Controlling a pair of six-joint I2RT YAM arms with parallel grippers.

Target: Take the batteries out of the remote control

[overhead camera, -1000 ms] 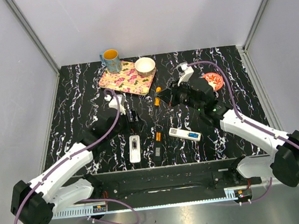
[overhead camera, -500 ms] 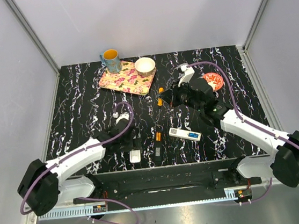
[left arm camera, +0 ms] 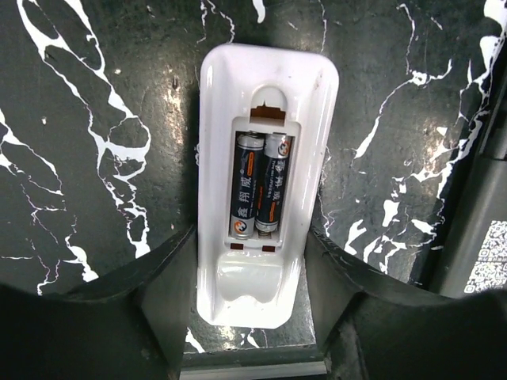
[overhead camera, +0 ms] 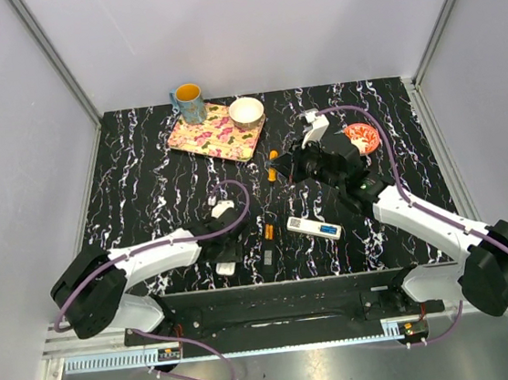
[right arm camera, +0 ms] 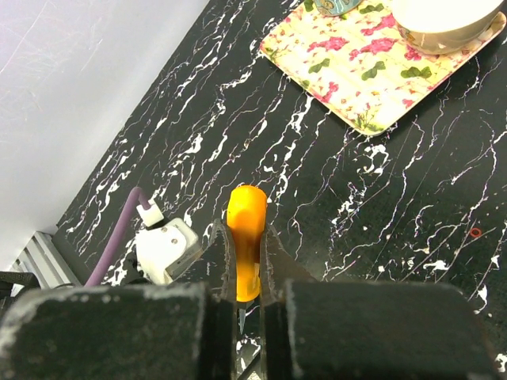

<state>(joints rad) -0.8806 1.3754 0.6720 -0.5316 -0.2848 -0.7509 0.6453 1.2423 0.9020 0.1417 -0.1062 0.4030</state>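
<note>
Near front edge, left gripper (left arm camera: 252, 228): clamped on white remote (left arm camera: 265, 95), one finger against each long side.
White remote: flat on the black marble table (overhead camera: 141, 166), back up, cover off.
Batteries (left arm camera: 260, 186): two dark-labelled cells side by side in the open compartment, not yet out.
Black bar (overhead camera: 267, 258): flat on the table just right of the white remote.
Two orange batteries (overhead camera: 267, 232): side by side in the black bar's open compartment.
Second remote (overhead camera: 314, 228): white with a blue patch, right of the black bar, apart from it.
Right gripper (right arm camera: 247, 231): mid-table and raised, narrow, pinching an orange-handled screwdriver.
Red dish (overhead camera: 361, 137): far right, beside the right arm.
Floral tray (overhead camera: 215, 132): far left, with a white bowl (overhead camera: 246, 111) on its right corner.
Mug (overhead camera: 188, 101): at the tray's back corner.
</note>
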